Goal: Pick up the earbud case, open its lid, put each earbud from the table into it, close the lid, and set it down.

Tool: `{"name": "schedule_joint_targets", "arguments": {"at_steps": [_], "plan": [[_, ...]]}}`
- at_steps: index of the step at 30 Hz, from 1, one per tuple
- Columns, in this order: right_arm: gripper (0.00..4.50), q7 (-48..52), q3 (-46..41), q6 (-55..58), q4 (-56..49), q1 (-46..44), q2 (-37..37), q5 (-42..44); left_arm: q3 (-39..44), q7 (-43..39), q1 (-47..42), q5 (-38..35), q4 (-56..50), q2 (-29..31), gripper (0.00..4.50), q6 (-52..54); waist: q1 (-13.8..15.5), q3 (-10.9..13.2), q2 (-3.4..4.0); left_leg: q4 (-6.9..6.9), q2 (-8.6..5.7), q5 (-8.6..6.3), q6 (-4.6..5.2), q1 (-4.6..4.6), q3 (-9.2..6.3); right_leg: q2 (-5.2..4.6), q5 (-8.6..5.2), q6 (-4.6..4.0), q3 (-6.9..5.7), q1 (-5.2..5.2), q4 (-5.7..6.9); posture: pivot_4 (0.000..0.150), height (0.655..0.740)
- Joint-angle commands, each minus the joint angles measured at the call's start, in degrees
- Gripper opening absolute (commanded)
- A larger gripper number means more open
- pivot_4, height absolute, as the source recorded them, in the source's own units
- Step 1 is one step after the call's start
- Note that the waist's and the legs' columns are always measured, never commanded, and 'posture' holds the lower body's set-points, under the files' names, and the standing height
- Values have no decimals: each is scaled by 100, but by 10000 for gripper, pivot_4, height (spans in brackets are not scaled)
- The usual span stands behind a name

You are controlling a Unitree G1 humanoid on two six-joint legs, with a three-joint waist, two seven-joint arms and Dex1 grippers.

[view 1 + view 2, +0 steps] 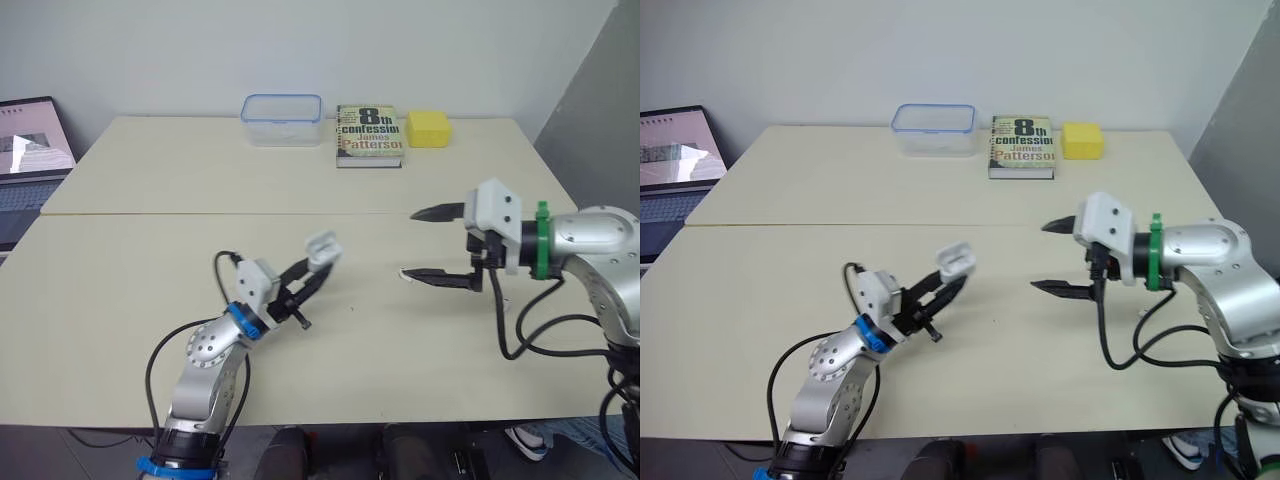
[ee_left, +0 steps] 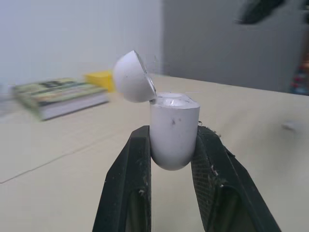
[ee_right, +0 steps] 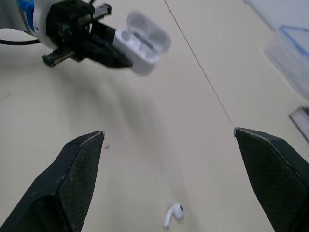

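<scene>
Clamped tight between the black, grainy left fingers [image 2: 128, 183]: a smooth white earbud case [image 2: 174, 130], rounded at the base and scuffed with a few small marks, held up clear of the worktop [image 1: 150, 300] near its middle. Domed lid [image 2: 133, 77] hinged back and standing open, two moulded hollows showing inside from the right wrist view. Spread wide apart and gripping nothing: the right fingers [image 3: 72, 179], tapered to points with a fine cross-hatched texture, hanging above the right half of the worktop. Below them, flat on the surface, one glossy white earbud [image 3: 174, 214] with a short stem. Matte, pale beige worktop, crossed by a thin straight seam. Along the far edge, a clear plastic box [image 1: 282, 119] with rounded corners and a blue rim, then a paperback book [image 1: 1021, 146] lying flat, its cover reading "8th confession" and "James Patterson", then a yellow block [image 1: 428, 128] with soft edges. At the far left, an open laptop [image 1: 675, 165] with a lit screen.
</scene>
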Motion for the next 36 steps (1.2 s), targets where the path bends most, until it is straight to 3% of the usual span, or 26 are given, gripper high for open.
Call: {"name": "schedule_joint_targets", "arguments": {"at_steps": [1,14,21,29,36], "plan": [[45000,-87,-925,-100,-429,678,-269,191,209,502,139,277,-164,-91,7639,-473,59,-1,0,0,-2,0,0,1,3,0,-1,1,-2,3,0,1500,7400],[45000,314,-3154,434,-1173,3617,-1100,417,319,1236,95,412,-160,-189,7638,-598,155,-2,-2,1,-5,0,0,1,22,1,-17,28,-3,11,-11,1500,7400],[45000,156,-3506,614,-1452,4224,-1003,515,172,1269,84,295,-253,-243,7638,-451,143,-3,-3,1,-2,0,0,4,27,6,-18,31,-1,15,-17,1500,7400],[45000,-1051,-2648,650,-1895,3995,-481,245,81,949,42,168,-138,-137,7638,-493,129,-4,-4,1,-2,0,-1,3,28,6,-18,32,0,16,-24,1500,7400],[45000,-3134,-107,1296,-1593,2517,756,-890,-20,894,-37,179,-44,-192,7638,-513,90,-8,-11,-1,-2,2,-4,4,26,7,-18,32,2,15,-25,1500,7400]]}}
